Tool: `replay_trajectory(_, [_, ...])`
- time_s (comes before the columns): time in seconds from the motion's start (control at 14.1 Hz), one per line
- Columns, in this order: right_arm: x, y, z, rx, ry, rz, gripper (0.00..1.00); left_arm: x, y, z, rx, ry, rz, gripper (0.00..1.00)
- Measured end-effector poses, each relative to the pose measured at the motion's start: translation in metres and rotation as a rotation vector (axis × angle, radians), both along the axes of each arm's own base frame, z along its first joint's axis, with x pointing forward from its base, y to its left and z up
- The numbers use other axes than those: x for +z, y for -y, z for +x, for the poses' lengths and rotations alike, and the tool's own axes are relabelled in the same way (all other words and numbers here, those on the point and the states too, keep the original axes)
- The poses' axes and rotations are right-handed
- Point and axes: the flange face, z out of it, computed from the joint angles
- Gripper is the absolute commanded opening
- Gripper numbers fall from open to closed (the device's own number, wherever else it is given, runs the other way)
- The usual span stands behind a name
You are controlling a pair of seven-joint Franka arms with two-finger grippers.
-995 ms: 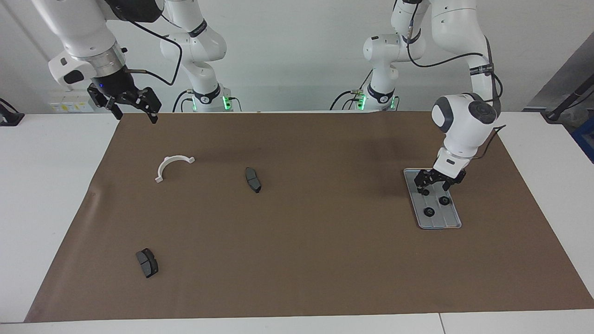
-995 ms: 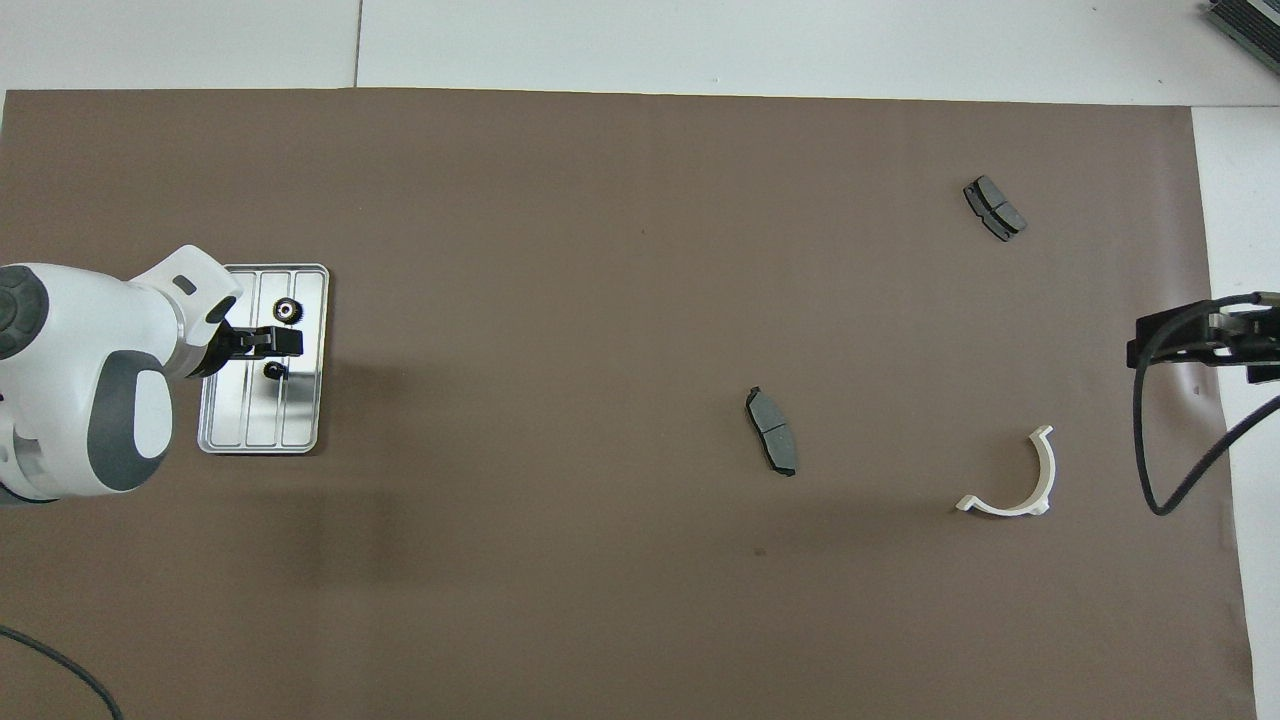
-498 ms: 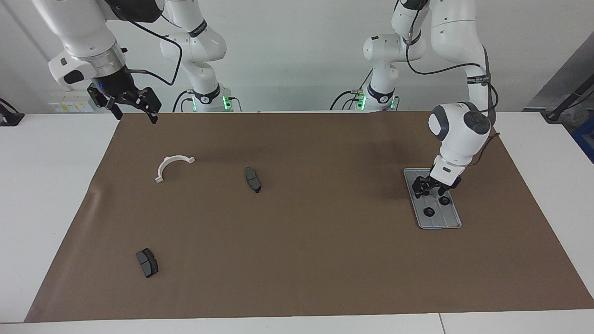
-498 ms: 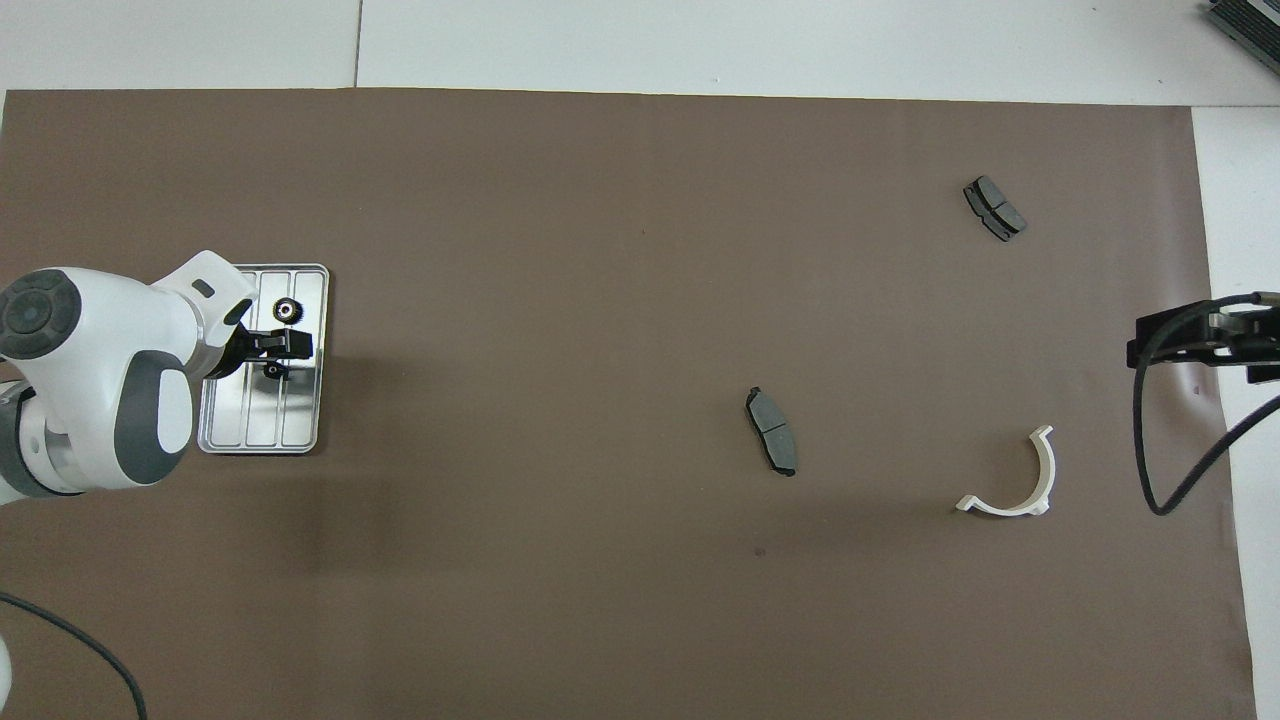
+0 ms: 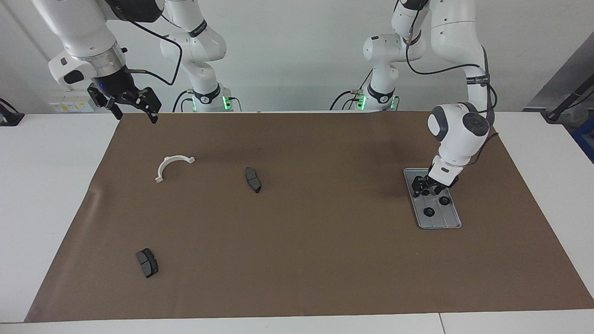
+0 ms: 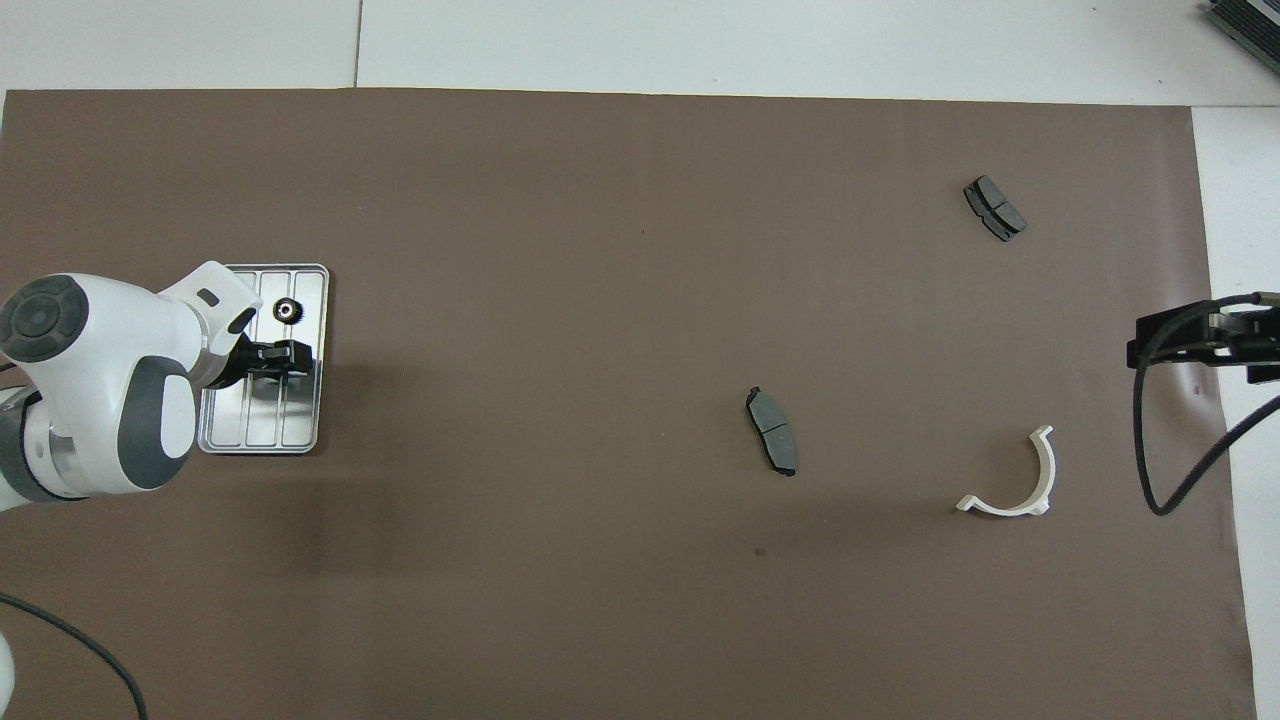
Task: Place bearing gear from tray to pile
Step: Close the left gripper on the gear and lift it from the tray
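Tray (image 5: pixel 452 223), silver-grey, grooved, on the brown mat (image 5: pixel 297 260) at the left arm's end. Contents: three small black gears. One gear (image 5: pixel 429 212) lies at the tray end farthest from the robots; a second (image 5: pixel 444 201) sits nearer the robots than that one; a third (image 5: pixel 425 191) lies under the left gripper.

Left gripper (image 5: pixel 429 189): low in the tray, fingers set around the third gear; they are closing but do not grip it yet.

Right gripper (image 5: pixel 134 107): raised over the mat corner well apart from the tray, waiting, fingers spread, empty.

Pile, well apart from the tray toward the right arm's end: white half-ring bracket (image 5: pixel 171 166), two brake pads (image 5: pixel 253 179) (image 5: pixel 147 262).
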Motion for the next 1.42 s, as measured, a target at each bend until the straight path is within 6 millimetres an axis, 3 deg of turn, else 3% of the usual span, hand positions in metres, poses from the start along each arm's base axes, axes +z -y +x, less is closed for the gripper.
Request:
replay_trajectory(0.36, [0.0000,0.0000,0.0000,0.000,0.000,0.000,1.00,-0.0014,0.0000,-0.0020,0.001,-0.019,0.000,0.68])
replay_trajectory(0.85, [0.0000,0.0000,0.0000,0.000,0.000,0.000,1.00,0.0024,0.0004,-0.0031,0.002,-0.025,-0.001,0.42])
replay_trajectory(1.42, [0.0000,0.0000,0.0000,0.000,0.000,0.000,1.00,0.0035,0.0000,-0.0028,0.004,-0.023,-0.001,0.30])
